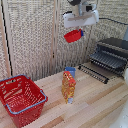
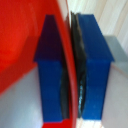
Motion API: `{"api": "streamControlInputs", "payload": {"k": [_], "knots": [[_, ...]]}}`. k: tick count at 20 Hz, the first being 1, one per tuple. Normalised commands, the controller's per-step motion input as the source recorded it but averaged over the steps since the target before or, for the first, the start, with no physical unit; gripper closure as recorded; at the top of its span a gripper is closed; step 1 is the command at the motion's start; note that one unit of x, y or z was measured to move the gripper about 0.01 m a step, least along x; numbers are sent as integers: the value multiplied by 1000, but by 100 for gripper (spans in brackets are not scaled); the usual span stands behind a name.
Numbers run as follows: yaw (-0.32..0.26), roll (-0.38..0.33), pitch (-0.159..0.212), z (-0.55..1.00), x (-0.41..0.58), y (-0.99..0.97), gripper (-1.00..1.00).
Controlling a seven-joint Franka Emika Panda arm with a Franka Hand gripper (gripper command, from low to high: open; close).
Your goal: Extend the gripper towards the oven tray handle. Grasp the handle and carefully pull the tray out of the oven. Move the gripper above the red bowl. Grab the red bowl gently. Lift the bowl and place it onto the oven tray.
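Observation:
My gripper is high above the table and shut on the rim of the red bowl, which hangs tilted below it. In the wrist view both dark blue fingers clamp the thin red rim, and the bowl's red inside fills one side. The oven stands at the exterior view's right with its door dropped open. The tray of thin dark bars sticks out of the oven's front. The bowl is well to the left of the tray and higher.
A large red wire-mesh basket sits at the exterior view's left on the wooden table. An orange and blue packet stands upright mid-table under the gripper. A woven screen runs behind.

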Motion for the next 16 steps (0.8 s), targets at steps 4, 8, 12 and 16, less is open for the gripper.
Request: {"api": "streamControlInputs", "payload": {"k": [4, 8, 12, 16], "knots": [[-169, 2, 13, 254, -62, -750, 100], [-78, 9, 2, 172, -54, -974, 100], [-12, 23, 0, 124, -7, -1000, 100], [0, 42, 1, 8, -24, -1000, 100]]}}
